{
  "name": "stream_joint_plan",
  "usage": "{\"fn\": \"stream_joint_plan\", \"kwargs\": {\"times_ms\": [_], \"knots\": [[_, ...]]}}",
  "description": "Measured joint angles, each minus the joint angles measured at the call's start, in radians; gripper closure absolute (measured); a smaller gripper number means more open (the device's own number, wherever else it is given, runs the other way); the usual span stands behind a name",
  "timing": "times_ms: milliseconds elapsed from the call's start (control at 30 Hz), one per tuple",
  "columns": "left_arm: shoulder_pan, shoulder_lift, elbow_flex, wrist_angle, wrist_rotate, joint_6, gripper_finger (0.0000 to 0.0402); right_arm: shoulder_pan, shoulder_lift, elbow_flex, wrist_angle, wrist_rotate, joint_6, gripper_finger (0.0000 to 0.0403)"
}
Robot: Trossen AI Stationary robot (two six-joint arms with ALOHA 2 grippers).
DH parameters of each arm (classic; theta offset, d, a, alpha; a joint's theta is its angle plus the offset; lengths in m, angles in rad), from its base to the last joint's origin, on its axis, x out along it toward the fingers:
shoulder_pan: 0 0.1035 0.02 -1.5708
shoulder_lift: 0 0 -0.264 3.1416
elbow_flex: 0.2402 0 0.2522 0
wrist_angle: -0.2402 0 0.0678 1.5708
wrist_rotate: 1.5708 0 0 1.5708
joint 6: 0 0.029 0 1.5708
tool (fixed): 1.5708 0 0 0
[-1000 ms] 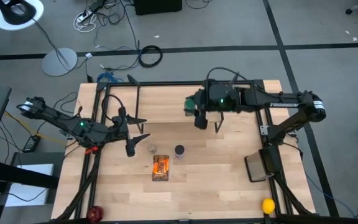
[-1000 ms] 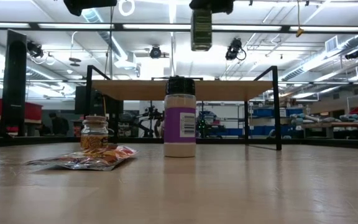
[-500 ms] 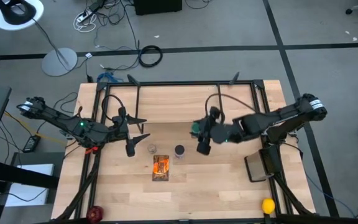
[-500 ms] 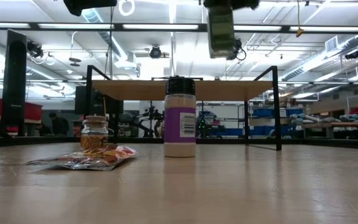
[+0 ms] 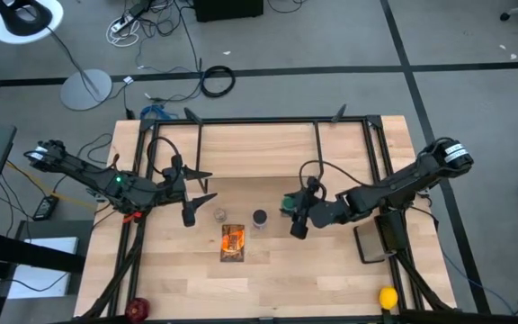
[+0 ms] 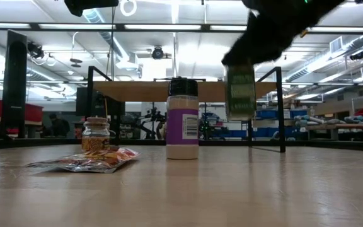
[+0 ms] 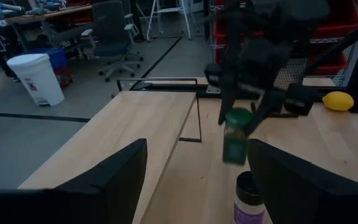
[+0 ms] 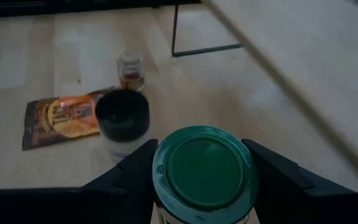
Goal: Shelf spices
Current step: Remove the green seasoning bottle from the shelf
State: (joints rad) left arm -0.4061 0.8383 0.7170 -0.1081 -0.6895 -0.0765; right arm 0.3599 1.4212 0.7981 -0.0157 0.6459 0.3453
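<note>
Above the wooden counter (image 5: 268, 279), right jaws (image 5: 292, 209) pinch the green-lidded jar (image 6: 240, 92) beside the purple-labelled jar (image 6: 182, 119); left jaws (image 5: 193, 200) hang spread.

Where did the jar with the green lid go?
The green-lidded jar is up in the air in the right pincer, above the table in front of the shelf, just right of the purple-labelled jar in the high view.

In the low view, the green-lidded jar (image 6: 240, 92) is motion-blurred, its lid hidden by the dark right arm (image 6: 276, 25), whose upper part the frame's top edge cuts off.
</note>
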Motion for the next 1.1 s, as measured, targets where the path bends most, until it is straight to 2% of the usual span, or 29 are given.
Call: {"fn": "stream_joint_plan", "kwargs": {"times_ms": [167,233,433,967,1033,1100], "knots": [[0.0,0.0,-0.001,0.0,0.0,0.0,0.012,0.0,0.001,-0.154,0.257,-0.017,0.008,0.0203],[0.0,0.004,-0.001,0.0,0.0,0.0,0.012,-0.002,0.001,-0.192,0.303,-0.018,0.025,0.0203],[0.0,0.023,-0.001,0.0,-0.002,0.018,0.012,-0.018,0.001,-0.226,0.289,-0.045,0.085,0.0203],[0.033,0.088,-0.001,0.005,-0.011,0.02,0.012,-0.03,0.001,-0.226,0.289,-0.134,0.083,0.0203],[0.033,0.087,-0.001,0.005,-0.011,0.02,0.012,-0.03,0.001,-0.226,0.29,-0.146,0.083,0.0186],[0.033,0.088,-0.001,0.005,-0.011,0.02,0.012,-0.03,0.001,-0.226,0.299,-0.146,0.083,0.0151]]}}
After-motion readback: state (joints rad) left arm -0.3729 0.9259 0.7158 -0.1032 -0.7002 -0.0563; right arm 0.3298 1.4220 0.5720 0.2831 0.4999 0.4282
